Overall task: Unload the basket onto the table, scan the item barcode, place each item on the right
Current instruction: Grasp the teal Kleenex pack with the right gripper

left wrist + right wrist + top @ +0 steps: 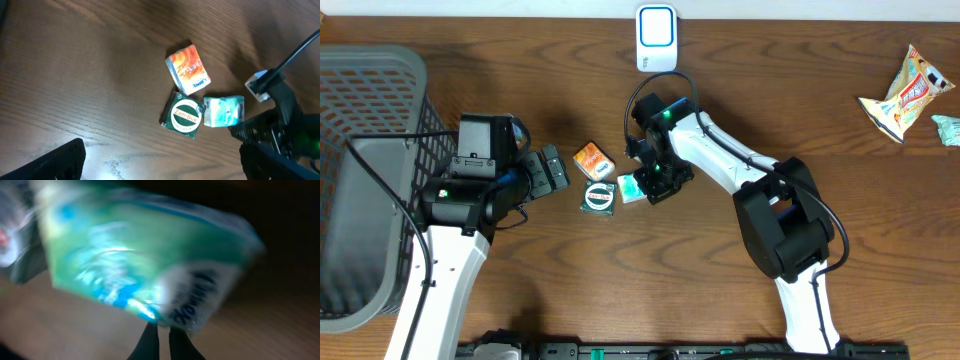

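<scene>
Basket point(380, 70): one, grey mesh, behind the left tool on its outer side.
Left tool point(552, 172): one, jaws wide, holding nothing, aimed at the small items just ahead of it.
Small items: three on the bench point(820, 100), between the two tools. They are the orange packet point(188, 69), the Zam-Buk tin point(184, 115) and the teal packet point(224, 111). Tin and teal packet appear to touch.
Task's thing: the teal packet, right at the right tool's tips.
Right tool point(161, 341): one, jaws narrow, apparently pinching the packet's wrapper edge.
Scanner point(656, 38): one, white, beyond the right tool, well apart.
Snack bag point(903, 93): one, far off the right tool's outer side.
Risk: a thin pinch on slick wrapper may slip. The packet may swing or nudge the tin. The barcode is unseen and may face away from the scanner.
</scene>
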`<action>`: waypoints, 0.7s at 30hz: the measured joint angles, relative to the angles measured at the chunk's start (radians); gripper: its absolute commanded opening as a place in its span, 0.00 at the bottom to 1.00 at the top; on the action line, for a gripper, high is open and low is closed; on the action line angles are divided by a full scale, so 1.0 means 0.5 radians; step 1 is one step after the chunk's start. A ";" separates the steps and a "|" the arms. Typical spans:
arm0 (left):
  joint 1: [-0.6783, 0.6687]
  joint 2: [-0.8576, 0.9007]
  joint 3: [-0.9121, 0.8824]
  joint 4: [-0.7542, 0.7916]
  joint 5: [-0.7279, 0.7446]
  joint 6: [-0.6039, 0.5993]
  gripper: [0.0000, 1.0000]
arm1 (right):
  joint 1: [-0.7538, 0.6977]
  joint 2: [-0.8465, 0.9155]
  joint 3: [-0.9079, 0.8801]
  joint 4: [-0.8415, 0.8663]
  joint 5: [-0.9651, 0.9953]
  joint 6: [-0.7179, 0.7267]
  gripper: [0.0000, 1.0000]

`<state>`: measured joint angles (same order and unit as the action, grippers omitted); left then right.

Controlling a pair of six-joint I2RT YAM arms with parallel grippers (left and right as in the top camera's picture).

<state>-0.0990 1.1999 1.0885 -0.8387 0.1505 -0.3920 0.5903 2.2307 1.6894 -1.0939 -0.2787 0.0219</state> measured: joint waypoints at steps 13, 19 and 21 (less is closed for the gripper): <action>0.000 0.000 0.000 0.000 0.000 0.000 0.98 | -0.026 0.000 0.066 0.480 0.404 0.316 0.09; 0.000 0.000 0.000 0.000 -0.001 0.000 0.98 | -0.044 0.000 0.342 0.411 0.413 0.386 0.44; 0.000 0.000 0.000 0.000 0.000 0.000 0.98 | -0.045 -0.001 0.375 0.346 0.412 0.398 0.59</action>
<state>-0.0990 1.1999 1.0885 -0.8387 0.1505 -0.3920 0.5678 2.2303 1.8771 -0.9207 -0.0727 0.2211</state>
